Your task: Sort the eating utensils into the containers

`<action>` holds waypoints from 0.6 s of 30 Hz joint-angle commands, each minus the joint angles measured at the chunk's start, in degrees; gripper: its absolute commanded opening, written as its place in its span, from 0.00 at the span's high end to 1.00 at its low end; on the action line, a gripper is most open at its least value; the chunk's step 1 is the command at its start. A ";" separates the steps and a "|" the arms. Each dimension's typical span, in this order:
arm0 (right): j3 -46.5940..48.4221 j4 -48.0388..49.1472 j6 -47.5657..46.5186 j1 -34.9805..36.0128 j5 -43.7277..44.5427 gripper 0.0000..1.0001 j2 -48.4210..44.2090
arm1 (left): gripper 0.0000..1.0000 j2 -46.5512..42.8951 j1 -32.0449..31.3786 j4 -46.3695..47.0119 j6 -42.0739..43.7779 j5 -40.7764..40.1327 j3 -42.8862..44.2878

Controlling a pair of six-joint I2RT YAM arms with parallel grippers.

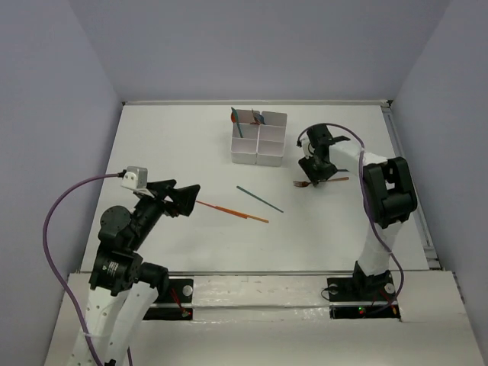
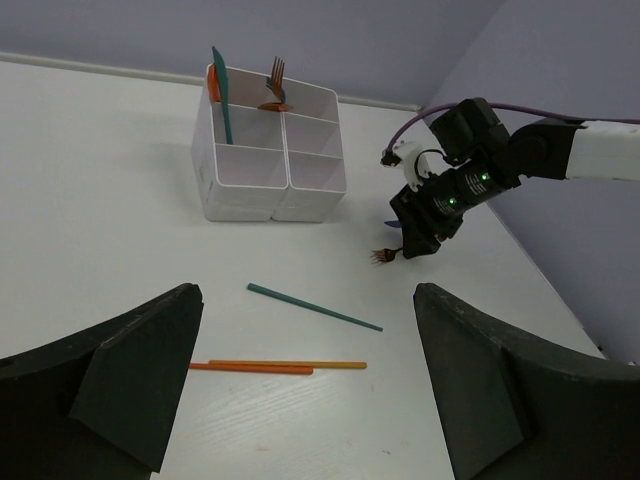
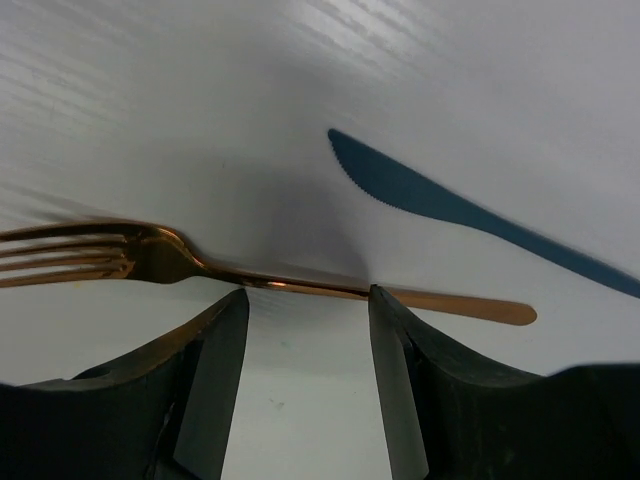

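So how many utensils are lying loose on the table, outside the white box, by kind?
Sticks: 3 (teal stick, darker orange stick, lighter orange stick)
Forks: 1 (brown fork)
Knives: 1 (teal knife)
Total: 5

even bright light, soft shadows, right wrist view slightly blurred
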 commanded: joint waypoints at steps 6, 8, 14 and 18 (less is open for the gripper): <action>4.41 -0.89 -3.32 0.36 -3.83 0.38 3.38 | 0.01 0.77 -0.23 2.36 0.84 0.44 -0.26; 4.59 -0.45 -3.24 0.36 -6.02 0.38 3.91 | 0.01 0.77 -0.23 2.27 0.84 0.53 -0.26; 5.11 -1.33 -2.62 0.36 -17.78 0.45 4.61 | 0.01 0.60 -0.23 2.36 0.84 0.70 -0.17; 3.62 0.24 0.27 0.36 -22.20 0.55 3.47 | 0.01 0.42 -0.23 2.36 0.75 0.70 -0.26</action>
